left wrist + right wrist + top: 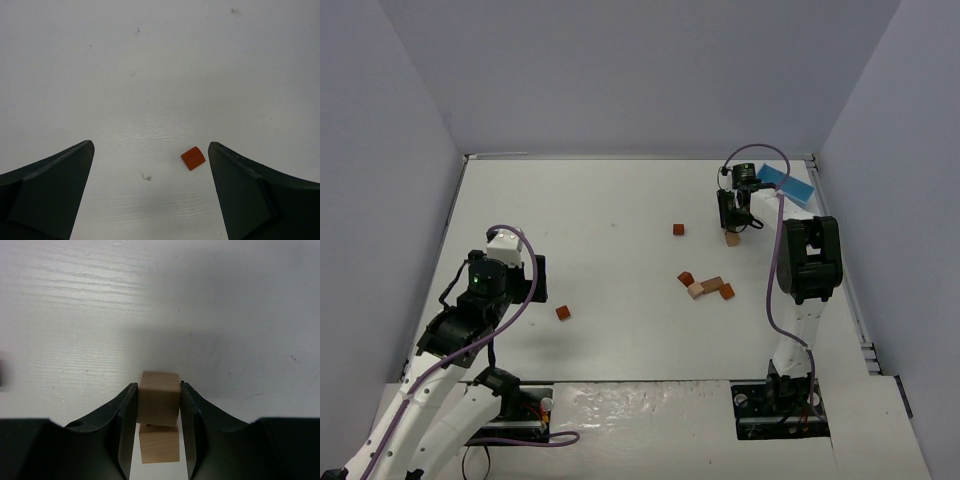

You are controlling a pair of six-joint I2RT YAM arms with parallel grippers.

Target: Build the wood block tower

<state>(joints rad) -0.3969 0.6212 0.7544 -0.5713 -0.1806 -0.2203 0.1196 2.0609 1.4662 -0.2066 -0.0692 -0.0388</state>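
My right gripper [158, 386] is shut on a tan wooden cube [159, 397], which sits on or just above a second tan cube [159, 444]. In the top view this gripper [738, 218] is at the far right, with a tan block [732, 238] showing under it. My left gripper [150, 150] is open and empty above the table. A reddish round-topped block [193, 158] lies between its fingers, close to the right finger [250, 195]. In the top view that block [563, 312] lies just right of the left gripper [536, 280].
A loose orange-brown cube [678, 229] lies mid-table. A cluster of orange-brown and tan blocks [708, 286] lies in front of the right arm. A light blue box [785, 183] sits at the far right corner, behind the right gripper. Grey walls enclose the table.
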